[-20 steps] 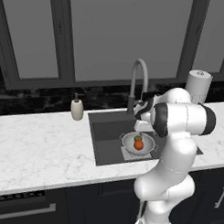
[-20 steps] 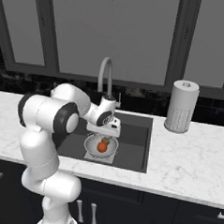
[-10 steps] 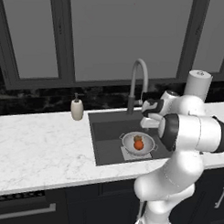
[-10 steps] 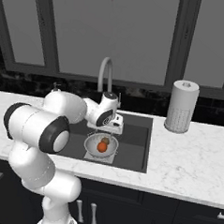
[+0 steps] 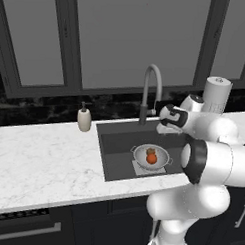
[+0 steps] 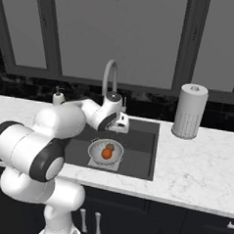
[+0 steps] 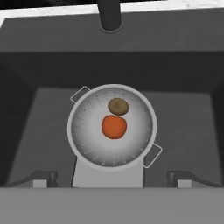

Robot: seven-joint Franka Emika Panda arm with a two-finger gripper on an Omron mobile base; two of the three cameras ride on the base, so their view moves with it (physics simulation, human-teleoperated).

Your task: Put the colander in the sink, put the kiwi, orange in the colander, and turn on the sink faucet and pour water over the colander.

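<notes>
- While the claw [image 7: 112, 178] hangs above the sink [image 7: 39, 74] with its jaws spread wide and nothing between them, the basin's dark walls leave open floor all round the colander [image 7: 112, 127] below.
- Directly beneath the claw, the colander sits on the lighter floor plate, a round perforated silver bowl with two loop handles.
- Inside it lie the smooth orange [image 7: 114, 127] and, touching it on the faucet side, a brown kiwi [image 7: 118, 106].
- Beyond the colander rises the faucet [image 5: 150, 90], arched and grey.
</notes>
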